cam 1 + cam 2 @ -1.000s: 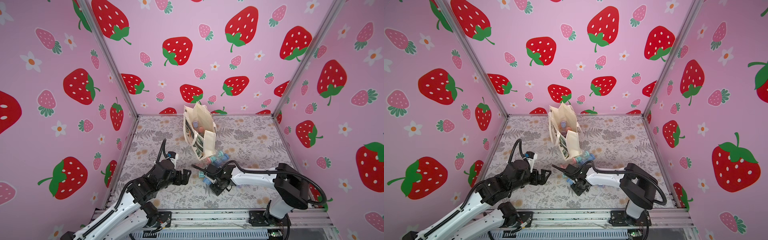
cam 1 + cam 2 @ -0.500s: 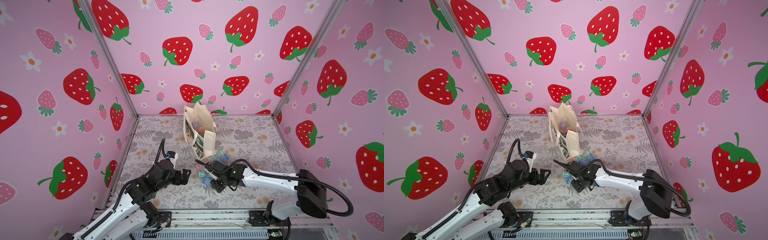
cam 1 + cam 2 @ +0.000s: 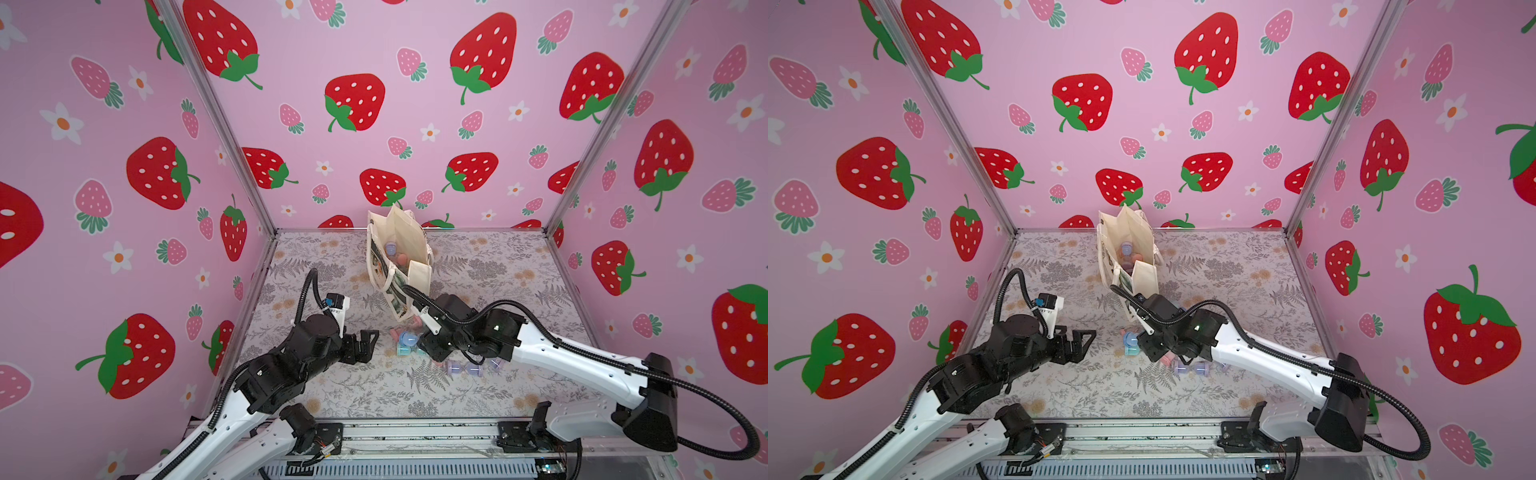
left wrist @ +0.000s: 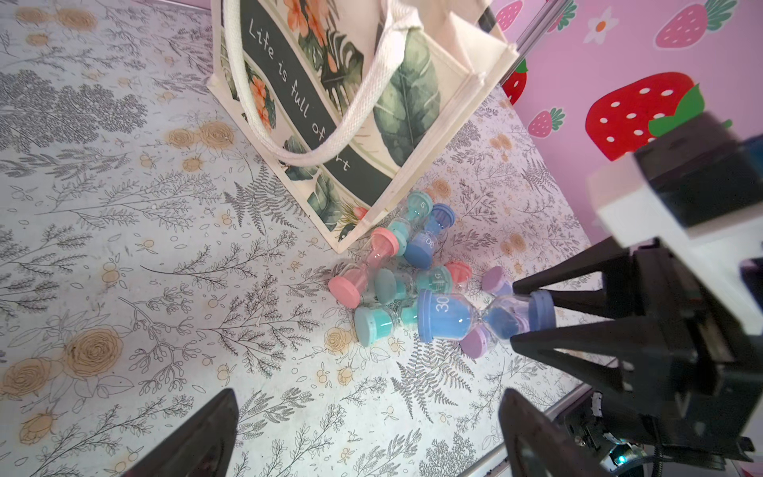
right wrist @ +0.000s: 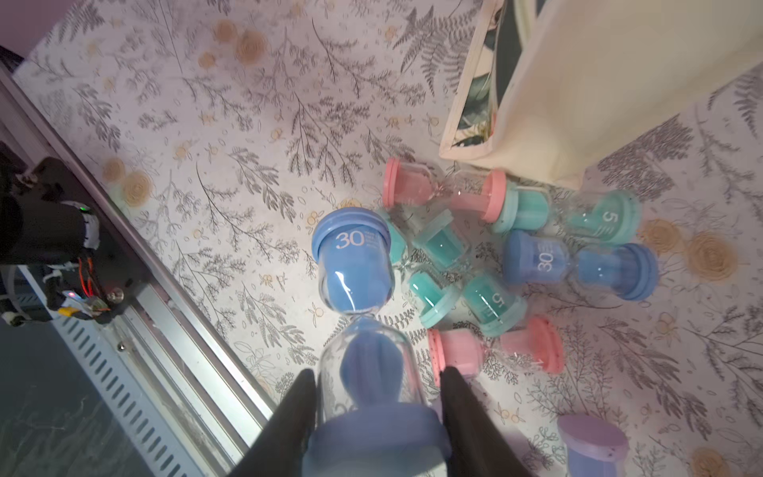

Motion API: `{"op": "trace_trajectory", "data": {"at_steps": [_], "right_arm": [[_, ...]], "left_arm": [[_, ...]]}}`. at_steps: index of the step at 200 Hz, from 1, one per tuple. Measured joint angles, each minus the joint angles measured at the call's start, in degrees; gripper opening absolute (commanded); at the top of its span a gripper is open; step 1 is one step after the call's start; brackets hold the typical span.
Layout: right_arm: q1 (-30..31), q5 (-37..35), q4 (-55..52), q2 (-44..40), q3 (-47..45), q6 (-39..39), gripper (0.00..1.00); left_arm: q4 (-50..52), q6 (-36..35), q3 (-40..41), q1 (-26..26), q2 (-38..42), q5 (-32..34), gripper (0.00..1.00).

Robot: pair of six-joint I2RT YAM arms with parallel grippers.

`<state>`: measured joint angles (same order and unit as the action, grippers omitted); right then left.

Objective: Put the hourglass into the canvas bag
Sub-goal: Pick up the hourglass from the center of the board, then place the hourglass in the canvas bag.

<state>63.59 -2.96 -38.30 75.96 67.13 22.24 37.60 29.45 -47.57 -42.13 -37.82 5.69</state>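
Right gripper [image 5: 377,396] is clamped on the blue hourglass [image 5: 355,268], with the fingers pinching the glass bulb right next to one end cap. I think that's deliberate: the cap's flange should stop slick glass sliding out, and the free "30" end sticks out ahead to lead into the opening. In the left wrist view the hourglass lies roughly level and is held well above the loose hourglasses [image 5: 536,264]. That pile (pink, teal, blue, purple) is bunched on the floral mat [image 3: 374,395] against the near bottom corner of the canvas bag [image 3: 419,276], and a pink one touches the corner. The bag stands upright mid-table with its mouth up and a few hourglasses already inside [image 3: 390,249]. Its front handle hangs down the printed face, so the mouth isn't blocked. Left gripper [image 3: 368,345] has its jaws spread wide and is empty, hovering over the mat beside the pile and aimed at it — likely on standby or there to steady the bag. Next comes the carry over the rim and drop. The risk is the soft wall — clip it and the bag tips.
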Motion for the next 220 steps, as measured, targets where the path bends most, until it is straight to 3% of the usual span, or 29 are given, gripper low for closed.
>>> {"op": "trace_trajectory", "data": {"at_steps": [124,220], "right_arm": [[-13.03,7.17,1.49,1.11,19.87,1.03,0.23],[-18.51,0.66,8.41,21.44,33.51,-2.71,0.24]], "left_arm": [[-0.11,-4.39,-13.44,0.55,-12.68,5.05,0.99],[-9.79,-4.76,-15.04,9.55,-21.64,3.17,0.99]]}}
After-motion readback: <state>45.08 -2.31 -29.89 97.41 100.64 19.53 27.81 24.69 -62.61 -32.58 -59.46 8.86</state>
